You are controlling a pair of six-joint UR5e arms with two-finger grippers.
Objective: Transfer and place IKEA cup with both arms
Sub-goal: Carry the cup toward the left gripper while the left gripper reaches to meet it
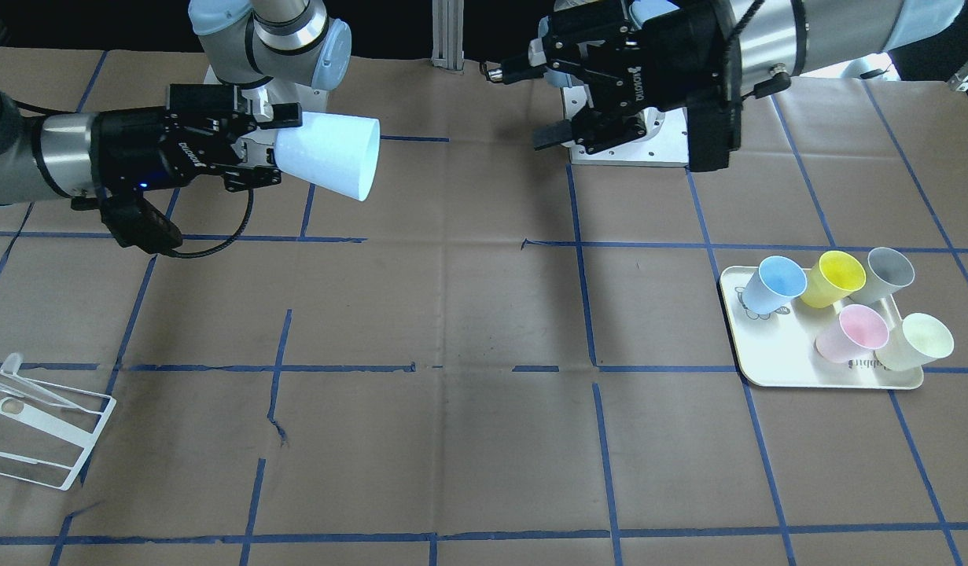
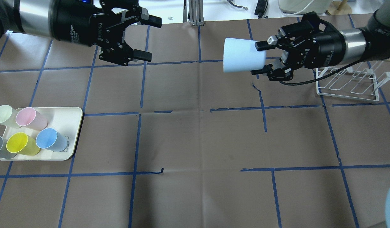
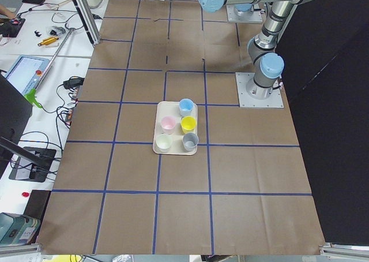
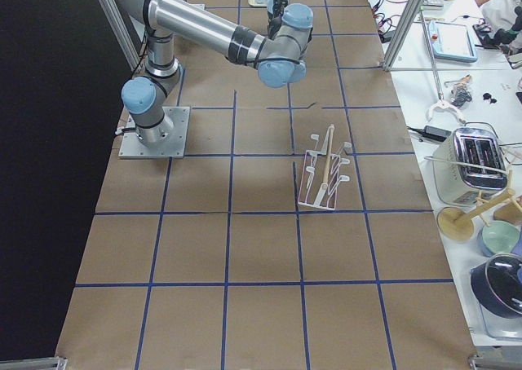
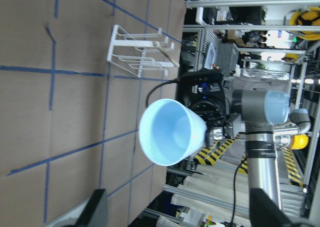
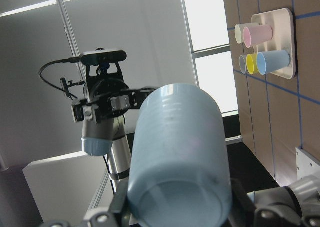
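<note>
— What's the left gripper (image 2: 149,39) doing?
— Its jaws stand wide apart with nothing between them, up over the table (image 2: 195,142).
— And the blue cup (image 2: 239,55)?
— It's in mid-air on its side, mouth toward that gripper. The right gripper (image 2: 260,59) is clamped on its base end.

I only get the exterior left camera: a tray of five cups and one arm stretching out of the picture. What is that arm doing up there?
Observer: The overhead view shows its end, the left gripper, open and empty above the table.
Visitor: Is anything being carried at all?
Observer: Yes. The right gripper is shut on the IKEA cup, held sideways in the air, its wide end towards the left gripper and apart from it.
Visitor: Is there anything in it?
Observer: No. The left wrist camera looks straight into its mouth, and the sky-blue inside is empty.
</note>
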